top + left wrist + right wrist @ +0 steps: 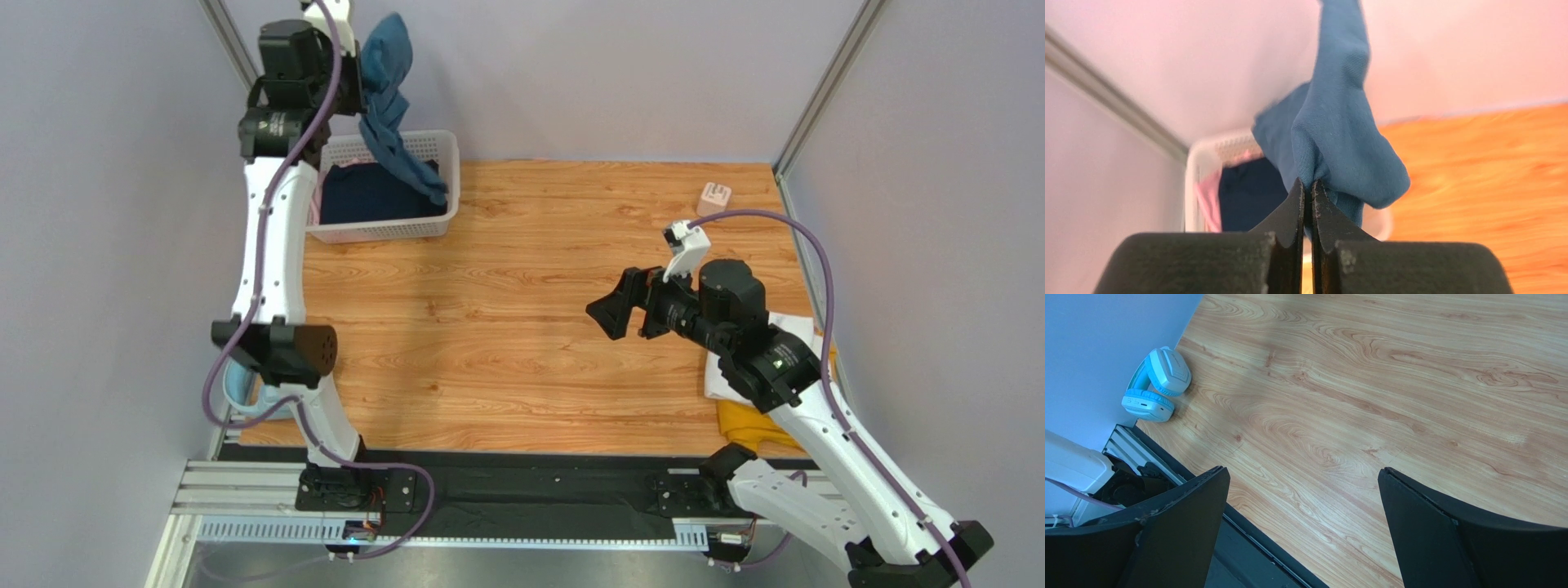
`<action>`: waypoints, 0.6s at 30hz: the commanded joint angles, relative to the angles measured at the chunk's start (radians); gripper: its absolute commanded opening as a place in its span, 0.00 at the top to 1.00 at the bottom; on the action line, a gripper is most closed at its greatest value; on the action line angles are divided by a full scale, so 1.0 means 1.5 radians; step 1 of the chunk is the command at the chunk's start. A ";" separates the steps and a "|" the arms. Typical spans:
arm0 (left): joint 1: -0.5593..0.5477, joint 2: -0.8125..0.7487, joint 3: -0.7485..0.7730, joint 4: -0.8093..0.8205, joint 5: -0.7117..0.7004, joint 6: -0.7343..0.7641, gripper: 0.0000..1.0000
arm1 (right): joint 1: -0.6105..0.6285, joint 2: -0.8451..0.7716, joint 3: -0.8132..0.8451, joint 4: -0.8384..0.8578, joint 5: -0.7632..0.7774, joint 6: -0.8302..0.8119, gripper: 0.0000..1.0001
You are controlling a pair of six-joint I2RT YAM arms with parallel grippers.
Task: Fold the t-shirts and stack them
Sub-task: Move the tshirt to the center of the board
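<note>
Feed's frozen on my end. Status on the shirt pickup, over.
Left gripper shut on teal t-shirt, lifted, tail over the basket. Right gripper open, empty, above the table. Headphones at its near-left corner, off the path.

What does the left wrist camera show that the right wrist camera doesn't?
Only the left wrist view: the left claw shut on a teal shirt, with a white basket behind it that holds dark cloth. Only the right wrist view: the right claw open and empty, and pale-blue headphones by the wall at the table's corner. Both: the wood table and a plain wall.
</note>
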State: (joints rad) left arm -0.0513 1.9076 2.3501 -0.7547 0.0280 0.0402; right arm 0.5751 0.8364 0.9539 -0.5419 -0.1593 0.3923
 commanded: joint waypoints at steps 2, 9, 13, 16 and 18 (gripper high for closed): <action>-0.038 -0.152 0.077 -0.004 0.060 -0.051 1.00 | 0.004 -0.038 -0.006 -0.016 -0.004 -0.005 0.00; -0.117 -0.309 0.058 -0.064 0.330 -0.047 1.00 | 0.004 -0.100 -0.019 -0.030 0.003 0.001 0.00; -0.189 -0.353 -0.006 -0.092 0.416 -0.055 1.00 | 0.004 -0.121 -0.021 -0.047 0.022 0.009 0.00; -0.221 -0.375 -0.080 -0.099 0.393 -0.040 1.00 | 0.004 -0.135 -0.021 -0.054 0.038 0.020 0.00; -0.263 -0.390 -0.140 -0.102 0.382 -0.029 1.00 | 0.004 -0.145 -0.015 -0.058 0.045 0.027 0.00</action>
State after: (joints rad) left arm -0.3714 1.3018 2.2765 -0.8646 0.5755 -0.0216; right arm 0.5755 0.6426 0.9279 -0.6083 -0.1303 0.4049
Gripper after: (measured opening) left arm 0.009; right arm 0.998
